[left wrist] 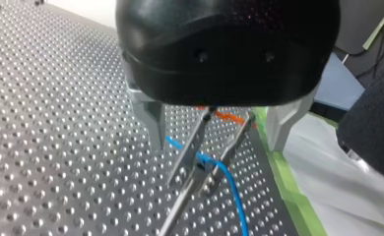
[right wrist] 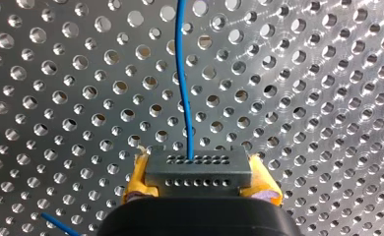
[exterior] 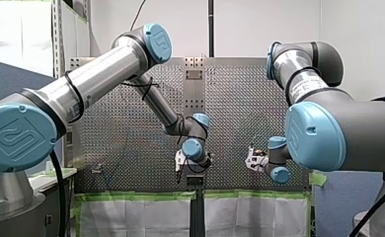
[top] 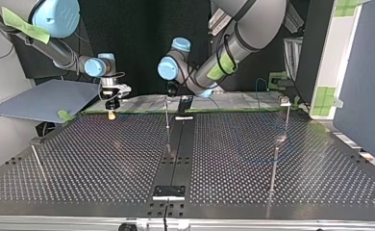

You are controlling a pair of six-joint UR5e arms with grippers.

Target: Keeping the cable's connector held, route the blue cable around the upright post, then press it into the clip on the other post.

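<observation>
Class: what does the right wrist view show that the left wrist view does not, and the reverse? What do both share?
Only the right wrist view: the grey connector clamped between the yellow pads of my right gripper. Only the left wrist view: the metal fingers of my left gripper open around the blue cable, and green tape. Both: the cable and the perforated table.

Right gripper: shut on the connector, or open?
Shut. My right gripper is closed on the connector: in its wrist view, the yellow pads press both sides of the block.
</observation>
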